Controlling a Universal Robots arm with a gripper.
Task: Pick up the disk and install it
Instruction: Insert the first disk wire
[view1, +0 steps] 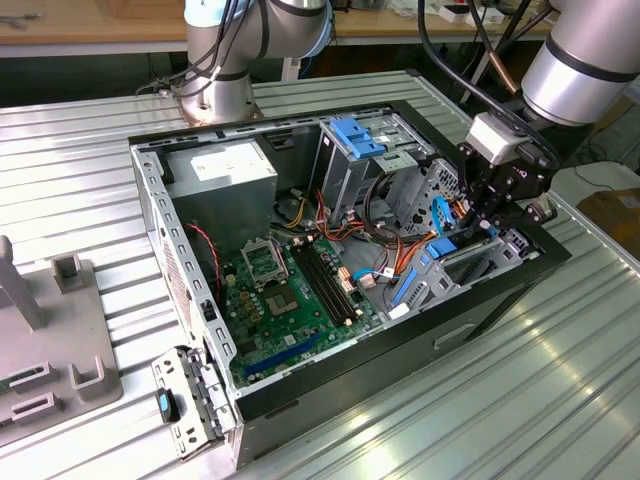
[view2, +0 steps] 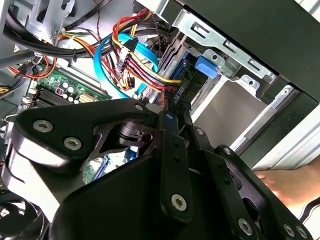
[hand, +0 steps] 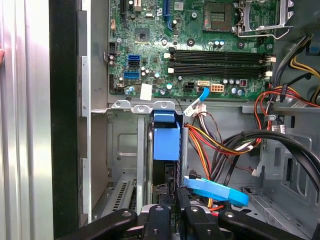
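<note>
**A:** Gripper check, what's that black metal gripper (hand: 175, 199) up to?

**B:** Fingers are pinched in on the thin grey disk with its blue plastic rail frame (hand: 166, 142). It's standing on edge in the grey metal drive bay (hand: 122, 145), at a corner of the black computer case (view1: 520, 300). Coloured cables (hand: 215, 140) are right beside it, and the green motherboard (hand: 200, 45) is just beyond.

Silver-grey arm (view1: 580, 60) (blue-capped joints), black screw-studded gripper (view1: 495, 205).
</note>
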